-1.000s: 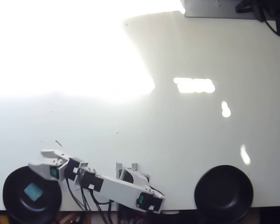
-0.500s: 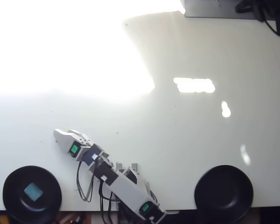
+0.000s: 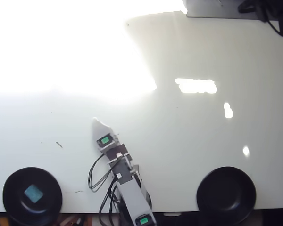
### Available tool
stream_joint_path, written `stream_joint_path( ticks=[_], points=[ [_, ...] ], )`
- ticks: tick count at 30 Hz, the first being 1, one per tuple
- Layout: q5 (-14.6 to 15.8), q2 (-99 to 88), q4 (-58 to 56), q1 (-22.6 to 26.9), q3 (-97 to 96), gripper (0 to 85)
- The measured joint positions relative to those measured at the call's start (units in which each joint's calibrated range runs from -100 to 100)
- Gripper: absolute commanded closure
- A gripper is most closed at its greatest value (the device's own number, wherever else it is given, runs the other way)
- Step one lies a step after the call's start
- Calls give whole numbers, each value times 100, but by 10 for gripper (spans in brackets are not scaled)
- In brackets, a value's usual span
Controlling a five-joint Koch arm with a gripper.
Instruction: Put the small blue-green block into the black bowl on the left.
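Check the overhead view first: the small blue-green block (image 3: pixel 33 193) lies flat inside the black bowl (image 3: pixel 13 185) at the lower-left corner, roughly centred on the bowl floor, w/ dark rim showing all round it. Nothing touches the block. The gripper (image 3: pixel 95 121) now points up and slightly left over bare white table (image 3: pixel 188 141), well apart from that bowl; a second ago it hung at the bowl's upper-right rim, and half a second ago it was already clear of the rim and swinging toward centre. The block has kept its place in the bowl across all three moments, so the arm's swing did not disturb it. You see only one pale tip at the front of the gripper, so you cannot tell whether the jaws are spread or pressed together; no teal shows at the tip, which fits an empty gripper. Judgement: placement looks done and the arm is swinging away from the left bowl toward centre. A second black bowl (image 3: pixel 226 188) sits at the lower right, empty as far as visible; ignore it. Note heavy glare over the upper-left table washes out detail there. Cables (image 3: pixel 96 172) loop left of the arm, short of the left bowl. No further move on the block appears needed; confirm the arm settles w/o snagging cables.
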Motion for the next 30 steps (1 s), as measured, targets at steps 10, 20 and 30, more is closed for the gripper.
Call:
stream_joint_path(
  ticks=[10,20,30],
  points=[
    [498,0,206,-664,-979,484],
    [503,0,452,-1167,-1911,484],
    [449,-25,1621,-1304,-2678,426]
  ],
)
